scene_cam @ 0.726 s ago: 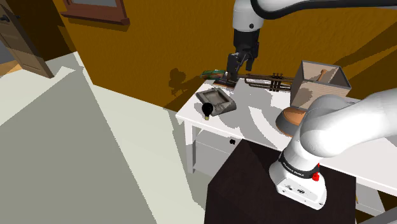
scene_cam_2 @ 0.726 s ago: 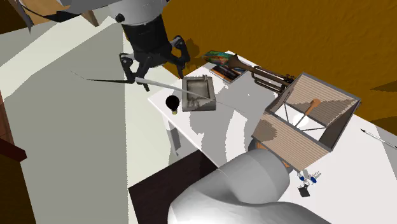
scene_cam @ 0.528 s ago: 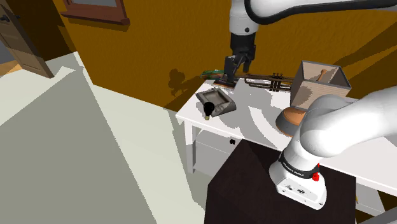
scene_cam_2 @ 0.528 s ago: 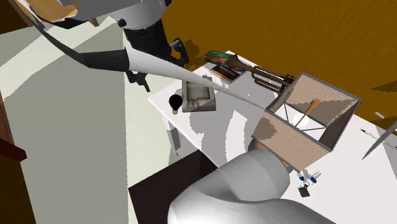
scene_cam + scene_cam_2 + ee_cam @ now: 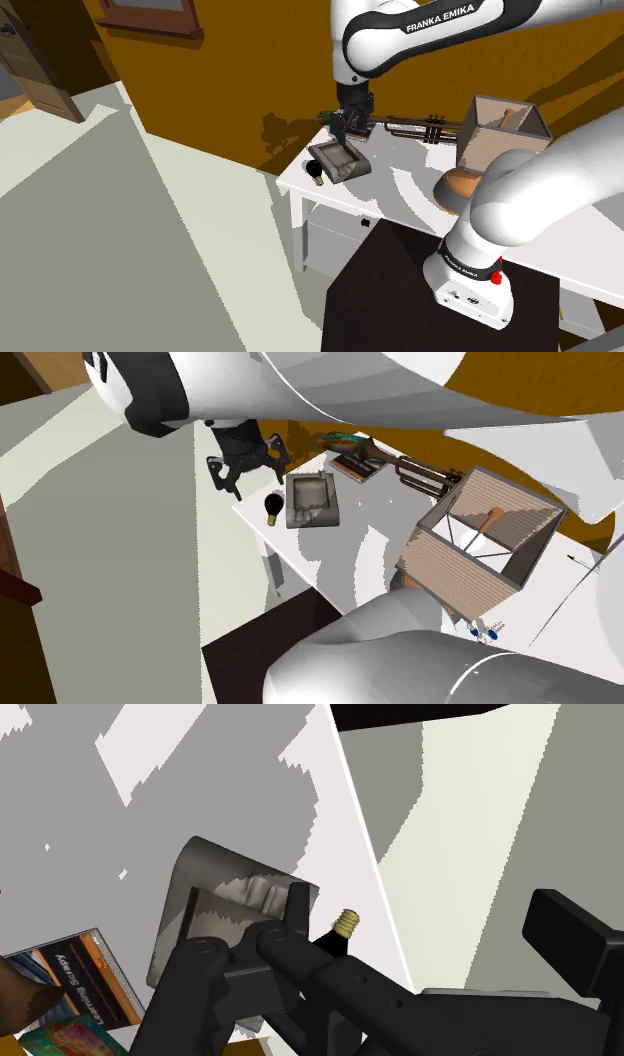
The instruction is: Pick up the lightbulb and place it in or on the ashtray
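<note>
Black lightbulb (image 5: 273, 505), gold screw base, lying beside grey ashtray (image 5: 312, 502)

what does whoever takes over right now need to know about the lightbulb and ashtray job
Gripper: jaws open, holding nothing, hovering close to the ashtray.
Lightbulb: black, lying on the white table near its edge, beside the ashtray on the shoulder view's left.
Done: nothing; the lightbulb is not yet grasped.
Left: come down over the lightbulb, close on it, lift, and set it in the ashtray.
</note>
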Robot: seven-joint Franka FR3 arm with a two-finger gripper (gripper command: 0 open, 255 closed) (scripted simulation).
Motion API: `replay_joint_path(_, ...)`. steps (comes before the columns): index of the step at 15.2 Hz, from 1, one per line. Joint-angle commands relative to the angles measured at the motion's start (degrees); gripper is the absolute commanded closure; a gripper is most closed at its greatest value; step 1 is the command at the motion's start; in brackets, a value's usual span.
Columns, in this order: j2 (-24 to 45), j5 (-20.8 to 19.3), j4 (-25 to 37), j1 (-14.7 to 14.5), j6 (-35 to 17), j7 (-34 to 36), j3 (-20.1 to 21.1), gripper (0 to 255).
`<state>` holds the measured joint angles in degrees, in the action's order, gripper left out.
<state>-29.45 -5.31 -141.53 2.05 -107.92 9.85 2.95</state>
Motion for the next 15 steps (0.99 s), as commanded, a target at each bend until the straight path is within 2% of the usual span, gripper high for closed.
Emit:
replay_joint_path(1, 4.4, -0.7, 0.0, 0.5, -4.1, 0.1, -0.3, 0)
replay_joint_path(8, 20.1, -3.3, 4.2, 2.1, -14.3, 1.1, -0.8, 0)
replay_joint_path(15, 36.5, -5.9, 12.0, 3.1, -21.3, 2.3, -1.6, 0)
